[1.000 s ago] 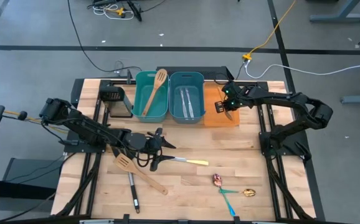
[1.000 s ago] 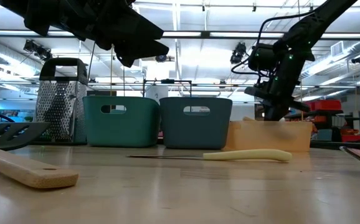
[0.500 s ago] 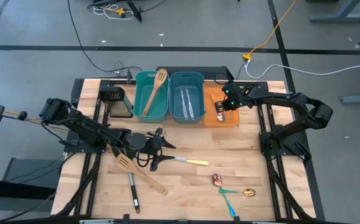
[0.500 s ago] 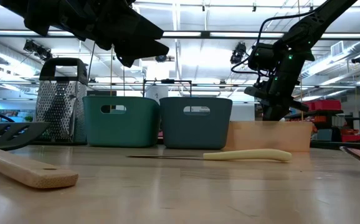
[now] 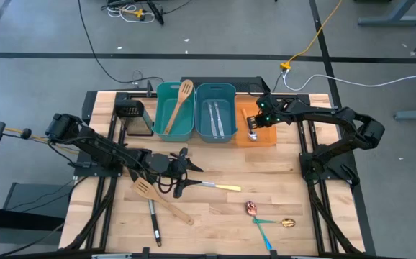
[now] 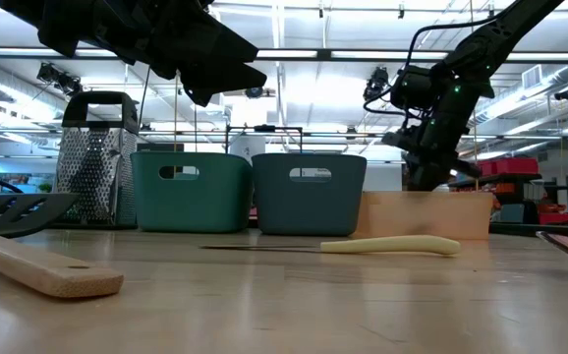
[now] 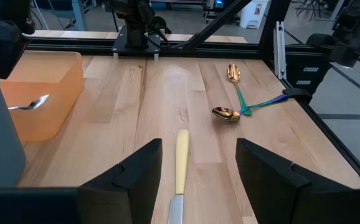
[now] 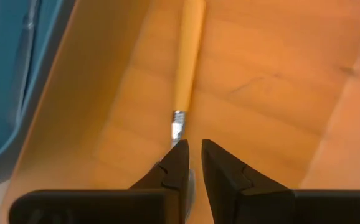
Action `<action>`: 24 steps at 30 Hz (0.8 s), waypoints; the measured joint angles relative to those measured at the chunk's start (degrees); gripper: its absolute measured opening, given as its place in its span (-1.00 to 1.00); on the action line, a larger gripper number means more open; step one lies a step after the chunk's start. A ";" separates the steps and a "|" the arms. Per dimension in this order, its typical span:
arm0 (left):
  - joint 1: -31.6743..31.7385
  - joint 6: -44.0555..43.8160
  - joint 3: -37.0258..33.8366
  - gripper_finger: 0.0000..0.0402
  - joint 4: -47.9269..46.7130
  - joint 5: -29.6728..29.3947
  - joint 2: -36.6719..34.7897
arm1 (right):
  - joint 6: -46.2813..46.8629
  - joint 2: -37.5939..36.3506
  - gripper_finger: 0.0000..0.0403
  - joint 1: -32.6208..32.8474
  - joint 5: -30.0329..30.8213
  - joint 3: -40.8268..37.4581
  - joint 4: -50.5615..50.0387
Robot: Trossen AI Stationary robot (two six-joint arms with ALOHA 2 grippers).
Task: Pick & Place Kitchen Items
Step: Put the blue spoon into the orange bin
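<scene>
The right claw [image 5: 254, 126] hangs over the orange bin [image 5: 265, 138] at the back of the counter [image 5: 280, 173], its fingers nearly together, and whether they grip the orange-handled spoon [image 8: 186, 59] lying inside cannot be told. The left claw [image 5: 186, 175] hovers released above the yellow-handled knife [image 5: 219, 187] (blade between the fingers in the left wrist view). Two more spoons [image 5: 269, 216] lie toward the front, a wooden spatula [image 5: 161, 200] to the left.
</scene>
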 joint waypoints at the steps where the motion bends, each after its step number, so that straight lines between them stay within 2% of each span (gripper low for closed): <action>1: 0.00 0.00 0.00 0.05 0.01 0.00 -0.01 | -0.19 0.00 -0.72 0.00 -0.92 0.00 -0.01; 9: 0.00 0.00 0.00 0.05 0.00 0.00 0.00 | -2.95 0.00 -0.72 0.04 -7.53 0.00 -0.34; 16: 0.00 0.00 0.00 0.05 0.00 0.00 0.00 | -4.50 -0.02 -0.72 0.09 -16.62 0.02 -1.13; 24: 0.00 0.00 0.00 0.05 0.00 0.00 0.00 | -4.05 -0.02 -0.82 0.09 -22.60 0.02 -2.32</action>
